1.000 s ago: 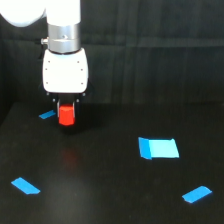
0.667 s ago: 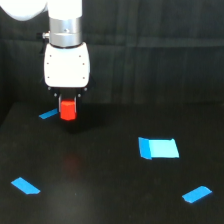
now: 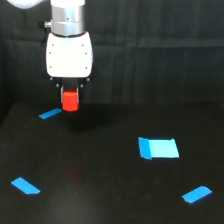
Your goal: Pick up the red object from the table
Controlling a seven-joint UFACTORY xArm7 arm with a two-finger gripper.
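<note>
Red object [image 3: 70, 100] clamped between the jaws of the gripper [image 3: 70, 96], hanging clear above the far left of the table [image 3: 100, 190], just beside 1 blue tape strip [image 3: 50, 114]. Pick judged essentially done; only holding or carrying left. Stubby, bright red-orange cylinder, smooth-looking. Glossy white rounded gripper body; matte black tabletop; 4 flat blue tape pieces in all.

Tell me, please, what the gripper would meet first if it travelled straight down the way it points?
Probably bare table. The gripper, shut on the red object, points down; a blue tape strip lies just toward the exterior view's left, though depth is unclear.
</note>
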